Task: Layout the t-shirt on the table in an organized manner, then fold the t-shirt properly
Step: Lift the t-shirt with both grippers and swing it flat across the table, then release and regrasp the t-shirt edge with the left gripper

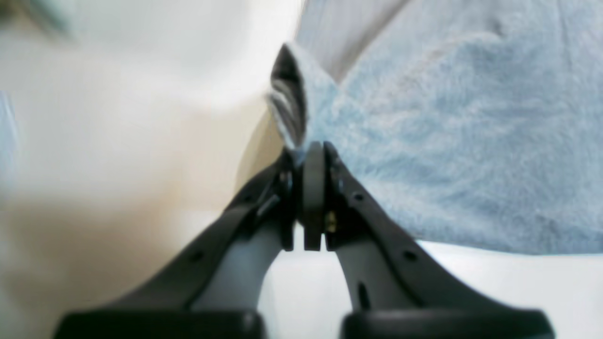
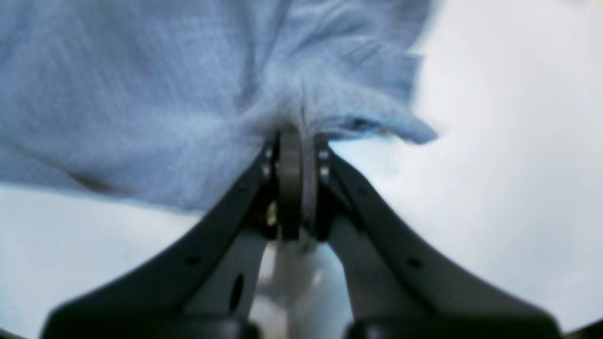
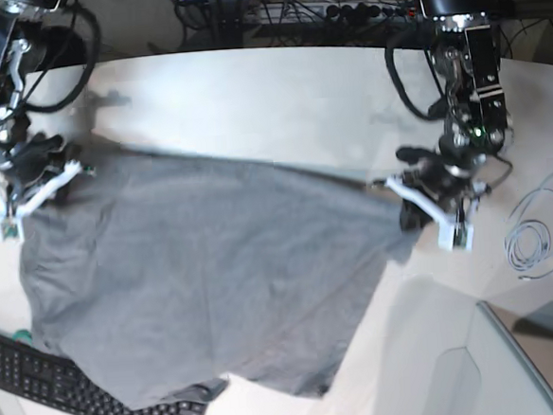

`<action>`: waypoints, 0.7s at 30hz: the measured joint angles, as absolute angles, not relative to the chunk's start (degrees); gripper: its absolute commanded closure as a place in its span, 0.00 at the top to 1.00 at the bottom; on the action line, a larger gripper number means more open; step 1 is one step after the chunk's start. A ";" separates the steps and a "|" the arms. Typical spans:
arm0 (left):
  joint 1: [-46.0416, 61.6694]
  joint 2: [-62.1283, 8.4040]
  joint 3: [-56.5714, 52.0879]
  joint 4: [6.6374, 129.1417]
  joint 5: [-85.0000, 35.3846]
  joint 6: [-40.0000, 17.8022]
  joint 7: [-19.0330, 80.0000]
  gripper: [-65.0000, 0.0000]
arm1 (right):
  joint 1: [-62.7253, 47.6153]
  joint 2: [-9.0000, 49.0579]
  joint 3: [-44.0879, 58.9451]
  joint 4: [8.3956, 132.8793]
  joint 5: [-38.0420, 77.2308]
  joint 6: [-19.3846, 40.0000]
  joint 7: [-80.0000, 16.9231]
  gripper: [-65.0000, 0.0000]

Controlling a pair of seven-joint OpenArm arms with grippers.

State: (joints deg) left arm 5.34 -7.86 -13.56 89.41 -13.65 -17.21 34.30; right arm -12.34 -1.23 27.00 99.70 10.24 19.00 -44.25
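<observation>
The grey t-shirt (image 3: 205, 269) hangs spread between my two grippers over the white table (image 3: 250, 95), and its lower part drapes toward the front edge. In the base view my right gripper (image 3: 42, 176) holds the shirt's left corner and my left gripper (image 3: 411, 203) holds its right corner. Seen from the left wrist, the left gripper (image 1: 308, 150) is shut on a folded edge of the t-shirt (image 1: 447, 141). From the right wrist, the right gripper (image 2: 294, 136) is shut on bunched cloth of the t-shirt (image 2: 141, 94).
A black keyboard (image 3: 71, 388) lies at the front left, partly under the shirt's hem. A coiled white cable (image 3: 530, 242) lies at the right. A translucent panel (image 3: 477, 364) stands at the front right. Cables and a power strip (image 3: 339, 11) run along the back.
</observation>
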 measured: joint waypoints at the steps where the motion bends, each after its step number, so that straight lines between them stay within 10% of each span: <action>1: 6.33 -7.88 -14.11 87.35 -13.56 -17.08 32.60 0.00 | -13.17 -1.26 27.03 97.89 10.17 18.94 -43.38 0.01; 17: 8.97 -8.60 -14.48 77.41 -13.78 -17.10 24.75 0.00 | -14.68 -1.41 27.16 89.52 10.09 18.65 -39.16 0.01; 21: 12.16 -8.58 -14.68 78.56 -13.78 -17.10 24.84 0.36 | -14.87 -1.41 27.16 89.52 10.09 18.65 -39.29 0.01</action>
